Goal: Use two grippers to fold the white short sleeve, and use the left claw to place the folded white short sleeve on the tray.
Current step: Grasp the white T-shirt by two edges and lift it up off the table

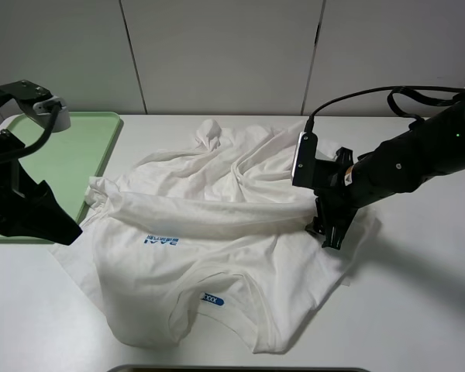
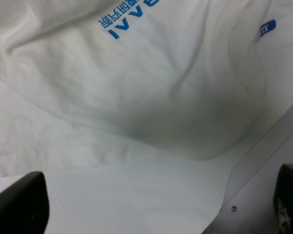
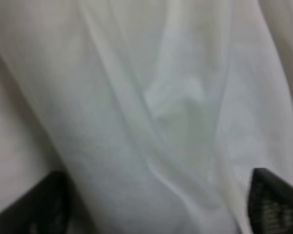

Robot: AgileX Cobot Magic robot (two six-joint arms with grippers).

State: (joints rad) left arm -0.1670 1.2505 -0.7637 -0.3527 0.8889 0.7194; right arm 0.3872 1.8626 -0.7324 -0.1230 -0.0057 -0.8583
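White short sleeve (image 1: 217,256) lies rumpled, unfolded, on the table (image 1: 418,310) beside the tray (image 1: 70,155); left claw (image 1: 60,226) spread wide at its edge, right gripper (image 1: 329,229) wide over cloth, so folding and traying remain.

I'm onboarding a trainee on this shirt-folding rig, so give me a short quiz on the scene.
1. True or false: the shirt lies folded on the tray.
2. The lettering on the shirt is: A red, B blue, C black.
3. Fill in: the right gripper hangs over the ___.
Key: 1 false, it lies rumpled on the table; 2 B; 3 shirt.
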